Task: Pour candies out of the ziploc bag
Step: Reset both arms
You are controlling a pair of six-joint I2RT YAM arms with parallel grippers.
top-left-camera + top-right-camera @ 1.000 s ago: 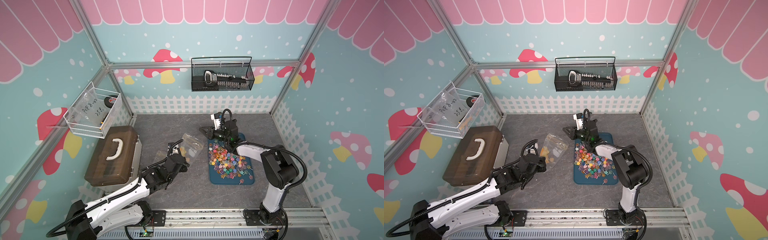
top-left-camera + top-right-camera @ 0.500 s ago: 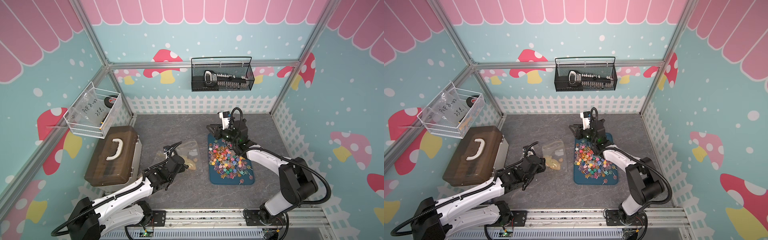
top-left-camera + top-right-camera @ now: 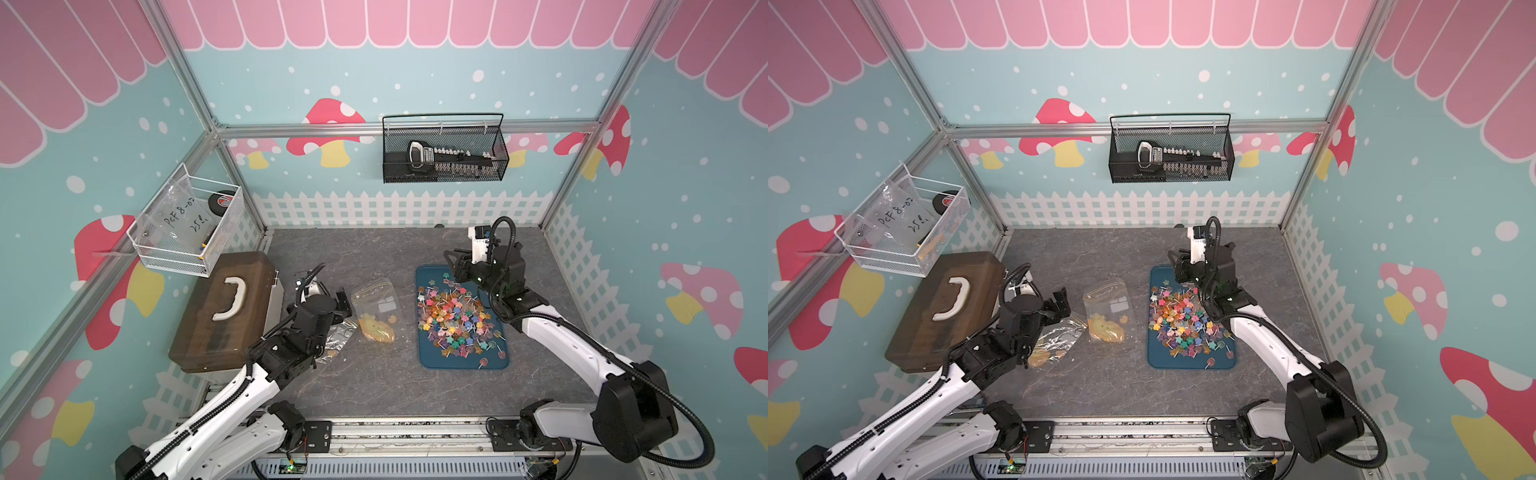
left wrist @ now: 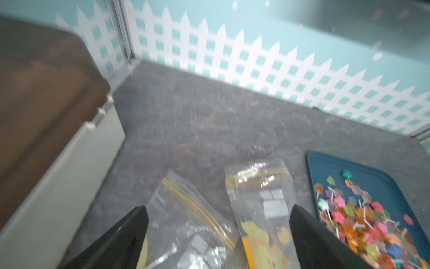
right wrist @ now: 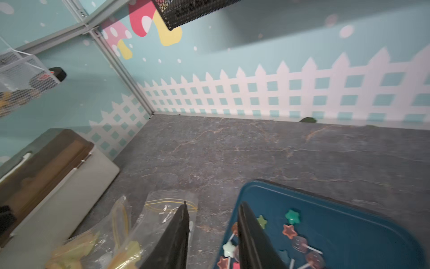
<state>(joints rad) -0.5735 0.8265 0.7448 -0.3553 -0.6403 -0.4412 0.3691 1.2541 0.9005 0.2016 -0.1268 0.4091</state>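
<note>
Evidently poured out, the candies (image 3: 455, 318) fill the tray (image 3: 461, 365); the ziploc bag (image 3: 376, 303) lies loose beside it. Left gripper (image 4: 217, 207) gapes wide, and right gripper (image 5: 213, 205), narrowly parted, pinches nothing.

Both top views look steeply down from the front, sharing the grey marbled tabletop (image 3: 374, 386); both close, low wrist views face rearward, sharing the dark blue tray (image 4: 323, 165).

A grey marbled tabletop (image 3: 374, 257) is seen across the middle of both top views. A dark blue tray (image 3: 465, 365) is set right of centre, a clear zip bag (image 3: 376, 305) and a crumpled bag (image 3: 338, 334) at centre, a brown-lidded box (image 3: 224, 307) at left.
</note>
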